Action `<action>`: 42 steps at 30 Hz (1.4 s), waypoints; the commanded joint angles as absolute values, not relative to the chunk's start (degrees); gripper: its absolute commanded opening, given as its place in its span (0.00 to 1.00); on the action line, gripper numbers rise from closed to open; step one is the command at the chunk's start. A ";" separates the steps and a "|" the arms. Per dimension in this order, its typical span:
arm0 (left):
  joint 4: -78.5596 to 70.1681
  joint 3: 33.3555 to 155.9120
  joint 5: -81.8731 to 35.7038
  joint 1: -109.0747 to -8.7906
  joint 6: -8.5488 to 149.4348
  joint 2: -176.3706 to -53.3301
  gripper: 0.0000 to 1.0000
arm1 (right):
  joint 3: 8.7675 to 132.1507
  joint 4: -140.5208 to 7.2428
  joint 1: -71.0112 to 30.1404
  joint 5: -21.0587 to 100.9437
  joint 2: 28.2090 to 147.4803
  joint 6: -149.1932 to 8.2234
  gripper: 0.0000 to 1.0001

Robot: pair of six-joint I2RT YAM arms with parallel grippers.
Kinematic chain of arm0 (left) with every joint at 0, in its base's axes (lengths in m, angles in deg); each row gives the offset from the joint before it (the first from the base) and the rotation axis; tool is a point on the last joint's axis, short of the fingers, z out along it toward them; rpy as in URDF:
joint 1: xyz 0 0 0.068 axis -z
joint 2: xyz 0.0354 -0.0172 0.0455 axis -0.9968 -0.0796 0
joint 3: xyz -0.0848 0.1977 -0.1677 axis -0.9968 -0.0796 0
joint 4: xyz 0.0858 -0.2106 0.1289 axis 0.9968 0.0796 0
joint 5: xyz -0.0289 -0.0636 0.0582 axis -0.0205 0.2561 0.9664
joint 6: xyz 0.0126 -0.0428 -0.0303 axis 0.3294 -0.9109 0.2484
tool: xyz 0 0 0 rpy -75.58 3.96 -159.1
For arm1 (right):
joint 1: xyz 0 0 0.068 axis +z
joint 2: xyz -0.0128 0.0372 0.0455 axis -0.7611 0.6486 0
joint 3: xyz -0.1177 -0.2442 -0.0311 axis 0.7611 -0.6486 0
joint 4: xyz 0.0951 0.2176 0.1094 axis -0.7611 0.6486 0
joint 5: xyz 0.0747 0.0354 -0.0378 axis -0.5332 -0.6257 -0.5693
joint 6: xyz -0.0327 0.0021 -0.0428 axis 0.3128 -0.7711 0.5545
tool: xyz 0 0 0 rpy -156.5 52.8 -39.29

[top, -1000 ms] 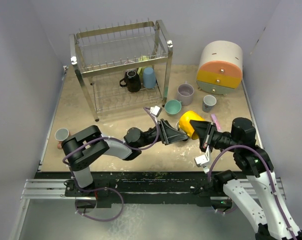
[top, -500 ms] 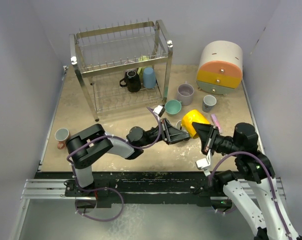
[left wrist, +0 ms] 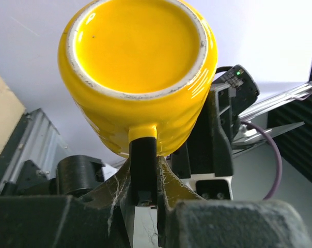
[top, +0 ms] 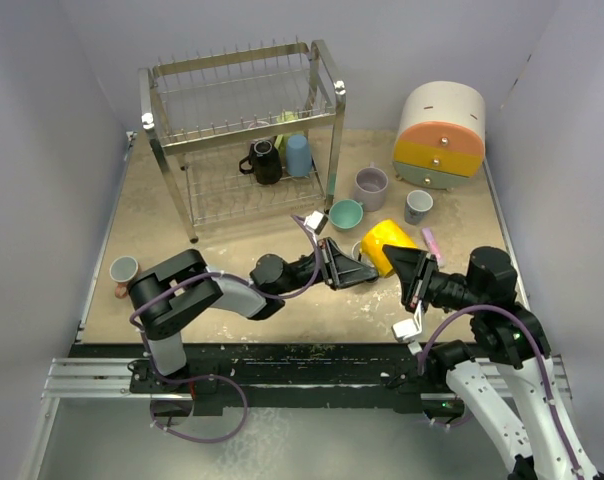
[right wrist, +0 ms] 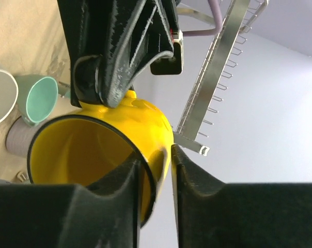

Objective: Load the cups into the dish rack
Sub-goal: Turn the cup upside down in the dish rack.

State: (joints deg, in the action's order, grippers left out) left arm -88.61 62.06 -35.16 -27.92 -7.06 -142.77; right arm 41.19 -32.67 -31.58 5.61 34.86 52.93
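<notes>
A yellow cup (top: 387, 243) hangs on its side above the middle of the table between both arms. My left gripper (top: 366, 268) is shut on its handle; the left wrist view shows the cup's base (left wrist: 140, 51) above the left gripper (left wrist: 144, 155). My right gripper (top: 406, 266) straddles the cup's rim (right wrist: 135, 119), one finger inside, and the right gripper (right wrist: 156, 160) shows a thin gap at the outer finger. The dish rack (top: 337, 100) at the back left holds a black cup (top: 265, 160) and a blue cup (top: 298, 155) on its lower tier.
On the table stand a teal cup (top: 345, 214), a lilac cup (top: 370, 186), a grey cup (top: 417, 206) and another grey cup (top: 124, 270) at the far left. A round drawer unit (top: 440, 135) stands back right, with a pink bar (top: 431, 243) near it.
My left gripper has closed on the yellow cup's handle. My right gripper's jaws have loosened on the rim, and the cup has shifted slightly right.
</notes>
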 commanded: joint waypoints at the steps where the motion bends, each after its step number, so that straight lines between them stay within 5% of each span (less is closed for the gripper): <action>1: -96.56 60.52 -33.84 -27.63 2.71 -138.69 0.00 | 42.03 -33.52 -31.42 3.23 34.57 74.47 0.36; 9: -96.57 56.79 -31.44 -29.05 3.77 -135.32 0.00 | 41.23 -32.59 -31.45 4.53 33.58 73.71 0.63; 24: -96.57 46.77 -29.77 -35.82 7.20 -131.98 0.00 | 42.68 -26.96 -31.43 9.98 35.21 63.20 0.80; 32: -96.57 40.82 -29.03 -39.92 13.02 -128.58 0.00 | 51.26 -28.51 -31.37 14.32 44.32 29.94 0.81; 42: -96.44 35.44 -27.96 -43.90 18.43 -125.52 0.00 | 74.18 -11.27 -31.46 19.19 74.60 -13.23 0.83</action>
